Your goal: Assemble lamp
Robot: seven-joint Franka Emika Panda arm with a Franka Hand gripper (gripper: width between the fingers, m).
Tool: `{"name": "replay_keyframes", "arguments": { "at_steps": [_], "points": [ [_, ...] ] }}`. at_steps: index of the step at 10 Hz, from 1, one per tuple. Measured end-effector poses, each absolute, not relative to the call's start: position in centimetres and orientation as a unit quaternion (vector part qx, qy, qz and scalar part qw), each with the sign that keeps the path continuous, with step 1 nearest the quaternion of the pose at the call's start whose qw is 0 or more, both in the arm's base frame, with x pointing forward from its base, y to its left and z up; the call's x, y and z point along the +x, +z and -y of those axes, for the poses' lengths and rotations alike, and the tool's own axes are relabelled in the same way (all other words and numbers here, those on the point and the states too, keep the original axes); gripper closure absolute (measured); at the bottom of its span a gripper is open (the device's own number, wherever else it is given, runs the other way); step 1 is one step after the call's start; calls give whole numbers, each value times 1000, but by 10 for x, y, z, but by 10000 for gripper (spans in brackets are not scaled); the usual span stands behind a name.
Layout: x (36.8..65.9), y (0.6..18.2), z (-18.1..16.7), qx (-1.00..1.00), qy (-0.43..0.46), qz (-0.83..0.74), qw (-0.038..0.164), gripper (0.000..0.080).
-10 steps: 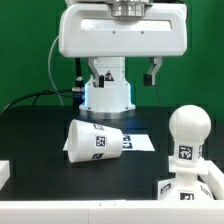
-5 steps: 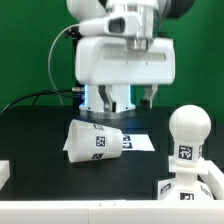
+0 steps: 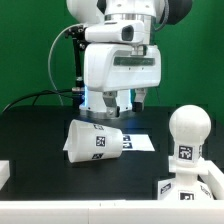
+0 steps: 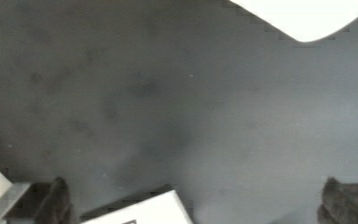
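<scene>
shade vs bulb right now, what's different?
Pose: the shade lies on its side; the bulb stands upright. Shape: the shade is a tapered cup; the bulb has a round head. Place: the shade is mid-picture, the bulb at the exterior view's right. Both are white with square tags.

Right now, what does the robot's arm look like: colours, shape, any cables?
The arm is glossy white and boxy with rounded edges, topped by a silver joint. Its gripper has two dark fingers. A black cable runs down beside it.
</scene>
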State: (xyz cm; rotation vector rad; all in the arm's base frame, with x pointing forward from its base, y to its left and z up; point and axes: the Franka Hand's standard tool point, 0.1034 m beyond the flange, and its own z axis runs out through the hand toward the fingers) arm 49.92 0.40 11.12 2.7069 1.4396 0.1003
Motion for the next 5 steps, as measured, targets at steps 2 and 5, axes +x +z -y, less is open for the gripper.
{"name": "replay_keyframes", "arguments": {
  "at_steps": [2,5],
  "points": [
    [482,96,-20,842,45,-534,65,101],
    [474,83,-26,794,43,-601,75,101]
  ]
}}
